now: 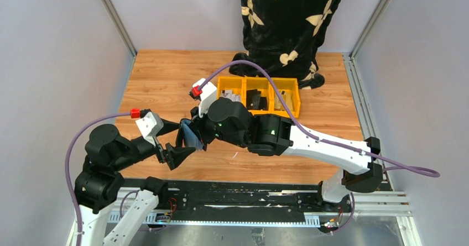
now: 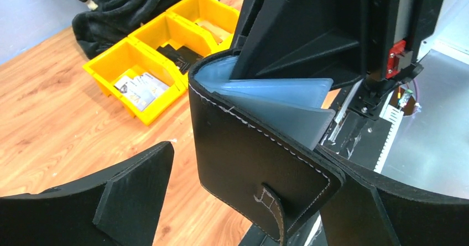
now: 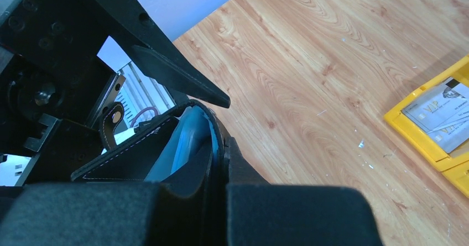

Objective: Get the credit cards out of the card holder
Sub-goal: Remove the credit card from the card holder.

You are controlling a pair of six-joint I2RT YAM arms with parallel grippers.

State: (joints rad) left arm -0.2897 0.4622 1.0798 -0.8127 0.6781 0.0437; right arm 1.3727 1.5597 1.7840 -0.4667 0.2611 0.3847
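The black card holder (image 1: 188, 131) is held up in the air, part open, its snap tab (image 2: 275, 210) hanging down. My right gripper (image 1: 200, 135) is shut on one flap of it (image 3: 218, 174). Grey-blue sleeves or cards (image 2: 276, 99) stick out between the flaps; I cannot tell cards from sleeves. They also show in the right wrist view (image 3: 185, 141). My left gripper (image 1: 186, 138) is open, with one finger on each side of the card holder (image 2: 249, 152). Its right finger (image 2: 398, 213) is at the holder's edge, and its left finger (image 2: 127, 196) stands apart.
A row of yellow bins (image 1: 259, 94) stands on the wooden table behind the arms. One bin holds pale printed cards (image 2: 138, 88), another dark items (image 2: 177, 55). A black patterned cloth hangs at the far edge.
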